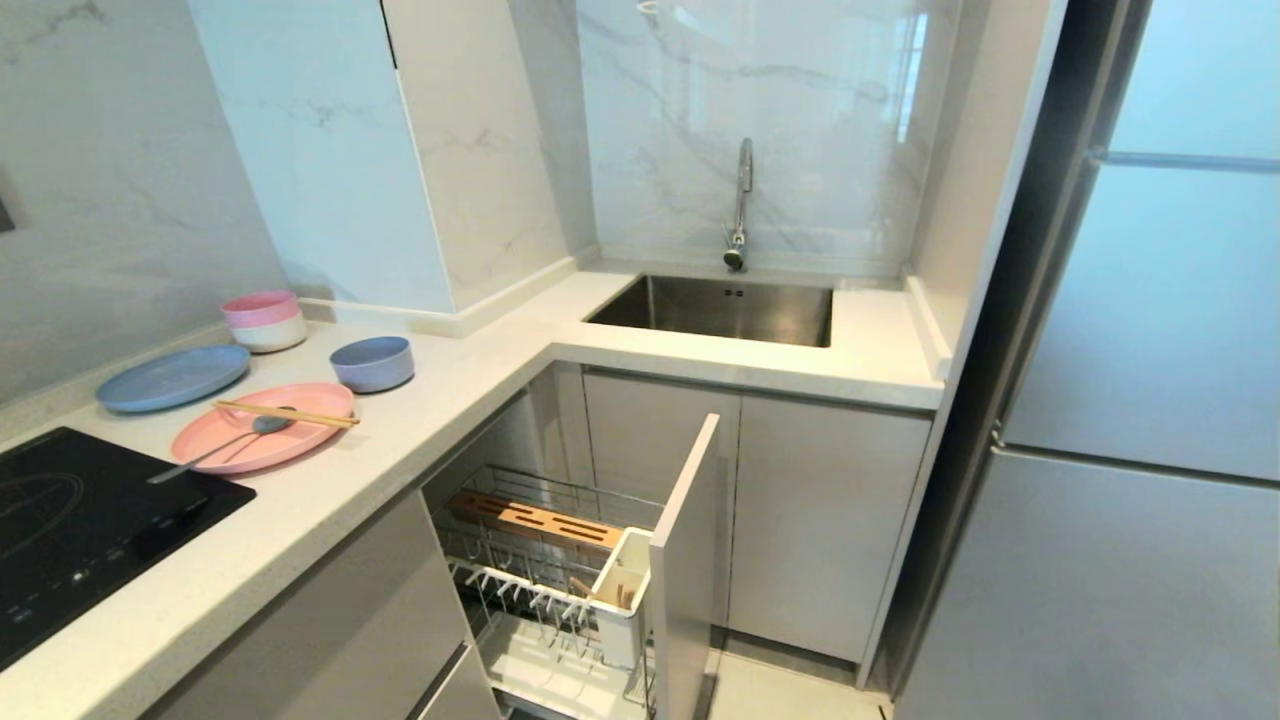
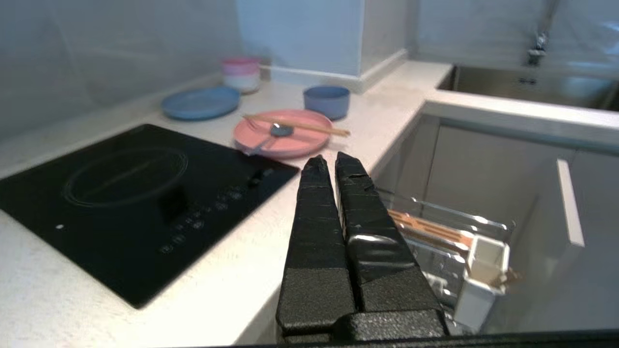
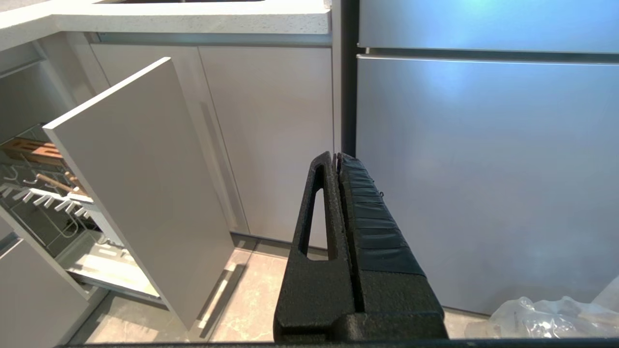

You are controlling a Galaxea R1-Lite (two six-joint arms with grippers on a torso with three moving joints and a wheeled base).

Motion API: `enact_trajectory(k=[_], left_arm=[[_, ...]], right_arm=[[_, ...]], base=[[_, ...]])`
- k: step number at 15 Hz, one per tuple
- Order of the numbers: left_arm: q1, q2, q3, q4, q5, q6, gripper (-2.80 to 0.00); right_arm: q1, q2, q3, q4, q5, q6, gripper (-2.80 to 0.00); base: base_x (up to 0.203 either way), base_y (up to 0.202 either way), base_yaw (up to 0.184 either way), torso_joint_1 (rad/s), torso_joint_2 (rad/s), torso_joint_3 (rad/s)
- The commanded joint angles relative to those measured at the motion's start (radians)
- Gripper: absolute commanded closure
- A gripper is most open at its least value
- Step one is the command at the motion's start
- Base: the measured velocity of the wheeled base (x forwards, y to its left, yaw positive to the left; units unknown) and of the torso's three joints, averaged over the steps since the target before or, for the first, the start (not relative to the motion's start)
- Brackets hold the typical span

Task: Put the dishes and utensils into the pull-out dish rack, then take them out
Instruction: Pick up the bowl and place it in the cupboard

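kitchen corner, items listed left to right. black glass induction hob (image 1: 90, 520) set into the white speckled tabletop (image 1: 420, 400) at the far left. behind it, a light blue round plate (image 1: 172, 377), and stacked pink and white bowls (image 1: 264, 320) against the marble wall. just beside the hob's corner, the round flat salmon-pink plate (image 1: 262, 425); the pair of thin light wooden chopsticks (image 1: 285, 413) lies across its far side, tips jutting over the rim, and the grey-blue spoon with a long slim handle (image 1: 218, 446) rests with its head on the plate and its handle reaching over the rim toward the hob. the smaller matte blue-grey round bowl (image 1: 372, 362) stands just beyond the plate, apart from it. below the tabletop edge, the pull-out dish rack (image 1: 600, 570) stands drawn out: wooden slotted insert (image 1: 532, 520) on top of the chrome wire basket, white plastic cutlery holder (image 1: 620, 590) just behind the tall light-grey front panel (image 1: 685, 560), which juts into the floor space before the double-door grey cabinet (image 1: 740, 500). steel sink (image 1: 720, 310) and chrome tap (image 1: 740, 205) above that cabinet; silver refrigerator (image 1: 1130, 450) at the far right. left gripper (image 2: 330, 163): jaws clenched, empty, over the tabletop edge short of the plate, between hob and rack. right gripper (image 3: 336, 157): jaws clenched, empty, low before the refrigerator door, near a crumpled clear plastic bag (image 3: 541, 316) on the floor.
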Motion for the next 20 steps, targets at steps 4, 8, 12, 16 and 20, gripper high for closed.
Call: enact_trajectory(k=[4, 8, 12, 16, 20], left_arm=[[0.079, -0.187, 0.103, 0.118, -0.207, -0.015, 0.0], [0.081, -0.268, 0.318, 0.083, -0.27, -0.015, 0.0], [0.082, -0.275, 0.52, -0.141, -0.282, 0.004, 0.0], [0.082, -0.274, 0.562, -0.16, -0.374, 0.032, 0.0], [0.082, -0.276, 0.565, -0.169, -0.389, -0.003, 0.0]], right_arm=[[-0.001, 0.0, 0.0, 0.0, 0.0, 0.0, 0.0], [0.0, 0.0, 0.0, 0.0, 0.0, 0.0, 0.0], [-0.001, 0.0, 0.0, 0.0, 0.0, 0.0, 0.0], [0.0, 0.0, 0.0, 0.0, 0.0, 0.0, 0.0], [-0.001, 0.0, 0.0, 0.0, 0.0, 0.0, 0.0]], base=[[0.0, 0.0, 0.0, 0.0, 0.0, 0.0], [0.0, 0.0, 0.0, 0.0, 0.0, 0.0], [0.0, 0.0, 0.0, 0.0, 0.0, 0.0], [0.0, 0.0, 0.0, 0.0, 0.0, 0.0], [0.0, 0.0, 0.0, 0.0, 0.0, 0.0]])
